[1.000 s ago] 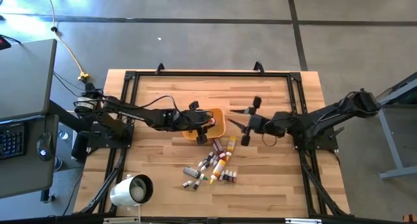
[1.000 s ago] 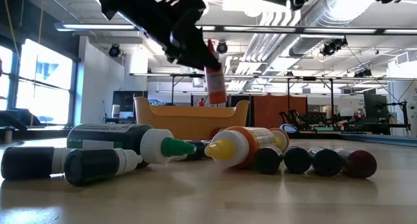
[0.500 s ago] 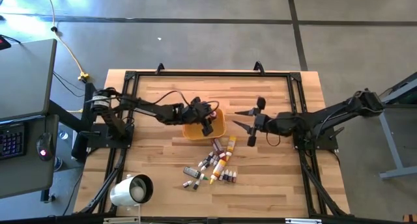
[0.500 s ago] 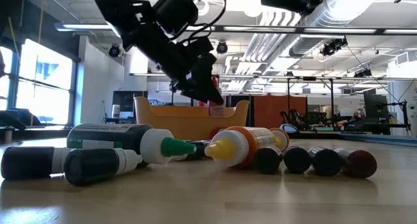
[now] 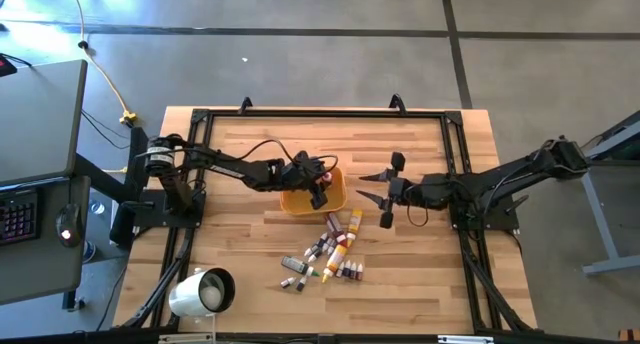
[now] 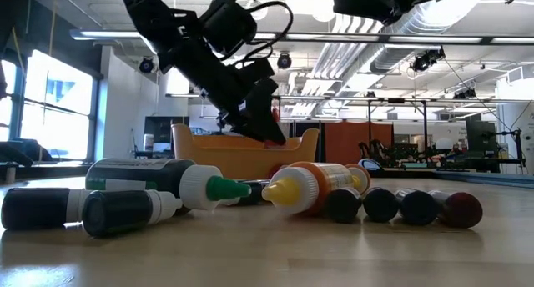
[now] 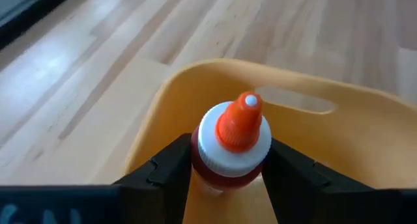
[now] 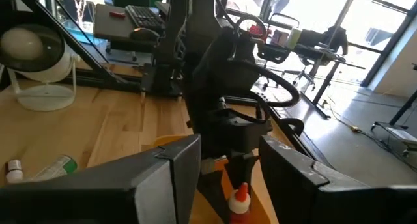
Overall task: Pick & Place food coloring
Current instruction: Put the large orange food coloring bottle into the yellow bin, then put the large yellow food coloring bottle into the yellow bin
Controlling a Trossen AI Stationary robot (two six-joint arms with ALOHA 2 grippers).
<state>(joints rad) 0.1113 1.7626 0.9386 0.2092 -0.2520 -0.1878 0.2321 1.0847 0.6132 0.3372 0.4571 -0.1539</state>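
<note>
The left gripper (image 5: 318, 181) hangs over the orange tray (image 5: 338, 193), its fingers (image 7: 166, 168) clamped on a red bottle (image 7: 229, 149) with a white collar and an orange tip. The bottle points up past the jaws, and the tray's far wall with its handle slot lies just ahead of it. From table height the gripper sits down at the tray's rim, so the bottle is at the tray but not yet let go.

Below and to the right of that gripper — nearer the front edge — lies the pile of food coloring (image 5: 330, 252), bottles on their sides, well over a dozen by my count. None of them shows clearly inside the tray; its floor is partly hidden.

Further right, the right gripper (image 5: 385, 195) waits just beside the tray with its fingers partly open and nothing between them.

My judgement: the job is early — one bottle is about to be dropped and almost the whole pile is left.
</note>
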